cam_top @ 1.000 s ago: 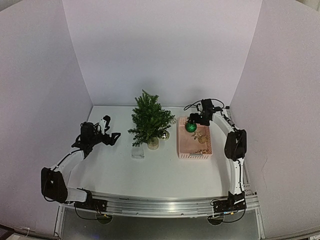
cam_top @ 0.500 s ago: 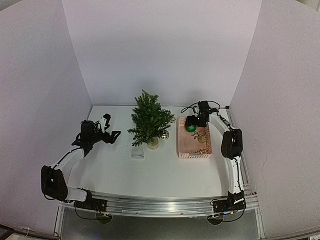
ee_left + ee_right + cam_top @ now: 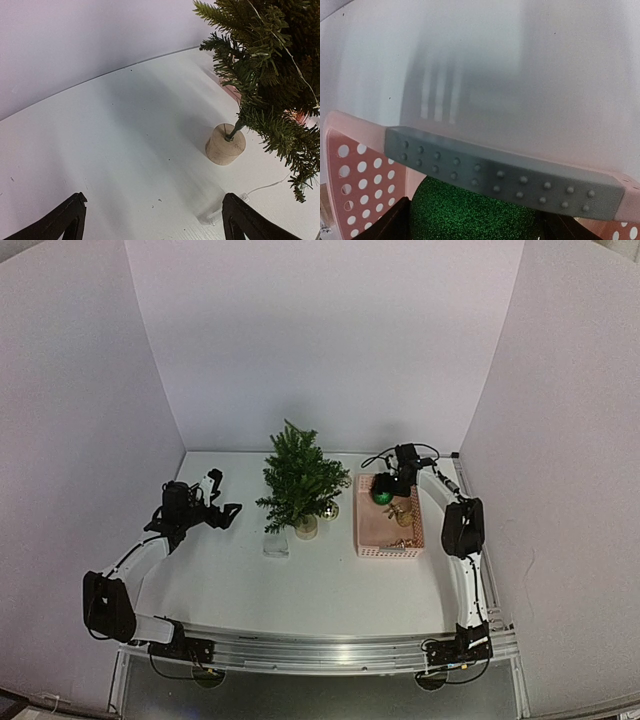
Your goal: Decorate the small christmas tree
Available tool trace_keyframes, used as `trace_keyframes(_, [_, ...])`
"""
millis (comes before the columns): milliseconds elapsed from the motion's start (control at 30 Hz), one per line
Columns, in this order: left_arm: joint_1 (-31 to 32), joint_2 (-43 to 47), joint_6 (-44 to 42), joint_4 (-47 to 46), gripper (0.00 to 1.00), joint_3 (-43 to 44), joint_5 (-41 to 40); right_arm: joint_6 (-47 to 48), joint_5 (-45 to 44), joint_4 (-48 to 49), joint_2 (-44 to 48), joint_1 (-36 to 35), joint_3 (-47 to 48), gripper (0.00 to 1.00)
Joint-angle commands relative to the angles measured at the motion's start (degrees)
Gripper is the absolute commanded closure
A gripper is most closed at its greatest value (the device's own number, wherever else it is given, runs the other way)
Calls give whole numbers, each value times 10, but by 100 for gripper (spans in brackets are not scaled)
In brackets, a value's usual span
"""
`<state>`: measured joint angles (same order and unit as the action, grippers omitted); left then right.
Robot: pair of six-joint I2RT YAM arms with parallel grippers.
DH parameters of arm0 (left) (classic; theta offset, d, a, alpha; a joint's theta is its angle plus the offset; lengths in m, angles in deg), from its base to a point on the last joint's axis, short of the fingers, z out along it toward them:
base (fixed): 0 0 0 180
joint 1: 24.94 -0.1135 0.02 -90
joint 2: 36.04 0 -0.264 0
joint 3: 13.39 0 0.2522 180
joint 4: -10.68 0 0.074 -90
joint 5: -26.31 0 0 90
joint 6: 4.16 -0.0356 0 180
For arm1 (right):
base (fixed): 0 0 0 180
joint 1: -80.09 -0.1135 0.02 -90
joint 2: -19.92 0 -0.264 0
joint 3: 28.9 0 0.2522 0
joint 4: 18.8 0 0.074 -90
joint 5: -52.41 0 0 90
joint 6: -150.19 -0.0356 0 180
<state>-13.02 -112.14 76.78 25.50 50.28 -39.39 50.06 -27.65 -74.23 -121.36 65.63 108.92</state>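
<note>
The small christmas tree (image 3: 300,480) stands mid-table on its pale tan round base (image 3: 225,145), its dark green branches (image 3: 270,75) filling the left wrist view's right side. My left gripper (image 3: 224,496) hovers open left of the tree with nothing but bare table between its fingers (image 3: 150,220). A glittery green ball (image 3: 381,496) lies at the far end of the pink basket (image 3: 390,542). My right gripper (image 3: 383,490) is down on it. In the right wrist view the ball (image 3: 475,210) fills the gap and touches both fingers. A grey studded bar (image 3: 505,175) crosses over its top.
Gold ornaments (image 3: 400,515) lie in the basket, whose perforated pink wall (image 3: 350,165) shows by the ball. A gold ball (image 3: 330,510) sits at the tree's right side. A small clear box (image 3: 276,543) with a thin wire lies in front of the tree. White walls enclose the table.
My right gripper has shifted a little left and down onto the green ball in the basket, and its fingers have drawn in against it. The left arm has not moved.
</note>
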Motion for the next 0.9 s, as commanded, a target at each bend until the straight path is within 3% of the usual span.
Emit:
trace_keyframes(0, [-3,3,-8,-3,5,24,-1,-8,10,-4,26,-2,-5,24])
trace_keyframes(300, [-3,15,-10,-8,6,19,1,-21,22,-6,86,-2,-32,31])
trace_keyframes(867, [-3,52,-74,32,7,97,63,2,100,-8,357,-2,-145,37])
